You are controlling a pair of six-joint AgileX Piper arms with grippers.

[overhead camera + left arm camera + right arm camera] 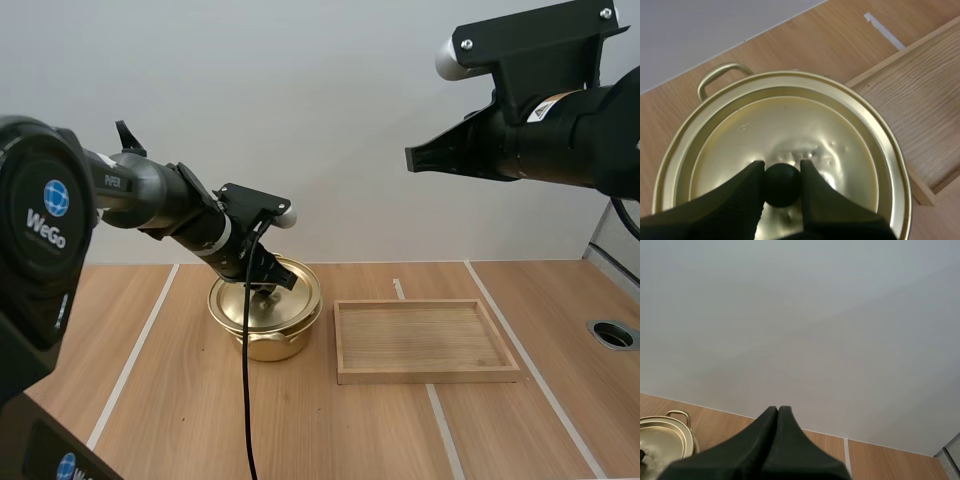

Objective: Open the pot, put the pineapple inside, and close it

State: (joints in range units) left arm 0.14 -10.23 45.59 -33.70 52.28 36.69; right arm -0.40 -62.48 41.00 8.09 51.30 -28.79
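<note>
Toward the far edge of the table (300, 430), left of centre: pot (265, 318) with lid (785, 120) on, held tilted, not yet seated flat. Just beside it on the right, a wooden tray (420, 340); cannot tell if touching.

Down on the lid's centre with the left gripper (781, 169). Pinching the black knob (782, 187) from two sides, one finger on each flank, knob square between the tips. Reaching in tilted from the table's left edge, not straight overhead.

Pressed together into one dark wedge: right gripper (777, 412). Hanging high over the tray, well apart from the pot, pointed toward the left side.

Judged as the lid-on step, looks like a set grasp. Needs the lid settled down onto the pot, then the knob let go. Nearer by far: left arm. Risk of the small round knob slipping out on a skewed set-down.
</note>
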